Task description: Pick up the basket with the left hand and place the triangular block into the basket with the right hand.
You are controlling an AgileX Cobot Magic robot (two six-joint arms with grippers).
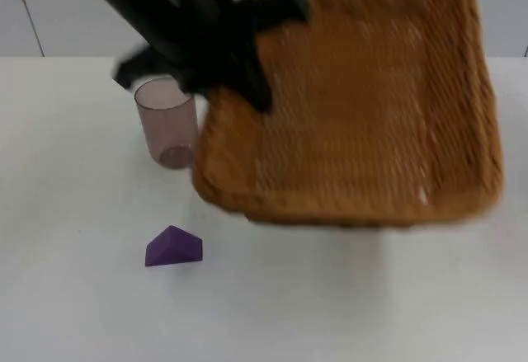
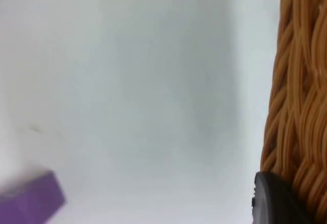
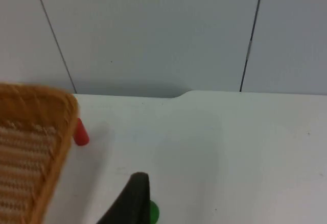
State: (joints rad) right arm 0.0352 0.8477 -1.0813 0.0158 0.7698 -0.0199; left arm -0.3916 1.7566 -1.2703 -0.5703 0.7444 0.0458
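The woven wicker basket [image 1: 371, 123] hangs tilted above the table's right half, held up by my left gripper [image 1: 254, 88], which is shut on its left rim. In the left wrist view the basket's rim [image 2: 299, 106] runs beside a black fingertip [image 2: 273, 201], and the purple triangular block [image 2: 30, 201] lies on the table below. That triangular block [image 1: 173, 246] rests on the table, in front of and left of the basket. In the right wrist view a black fingertip [image 3: 134, 196] stands over the table beside the basket's corner [image 3: 36, 147].
A translucent purple cup [image 1: 167, 123] stands upright just left of the basket's edge, behind the block. A small red piece [image 3: 80, 132] and a green piece [image 3: 152, 211] lie on the table near the right arm. The grey partition wall [image 3: 163, 30] closes off the back.
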